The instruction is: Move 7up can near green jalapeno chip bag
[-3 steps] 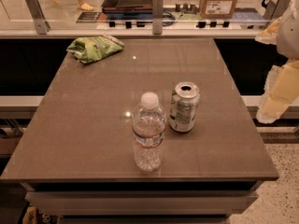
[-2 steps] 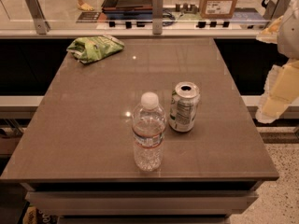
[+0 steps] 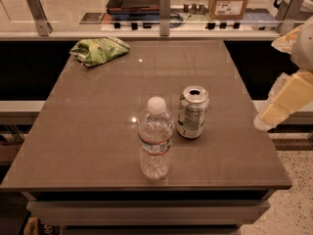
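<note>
Gripper [image 3: 270,115] hangs just off the table [image 3: 88,131] at 3 o'clock, turned a little toward the table since a second ago. The claw is open. The 7up can [image 3: 192,112] stands near the middle, at 2 o'clock from the water bottle [image 3: 155,138]. The green jalapeno chip bag [image 3: 99,50] lies far off at 11 o'clock. Nothing on the table has moved, so the job looks not started.
</note>
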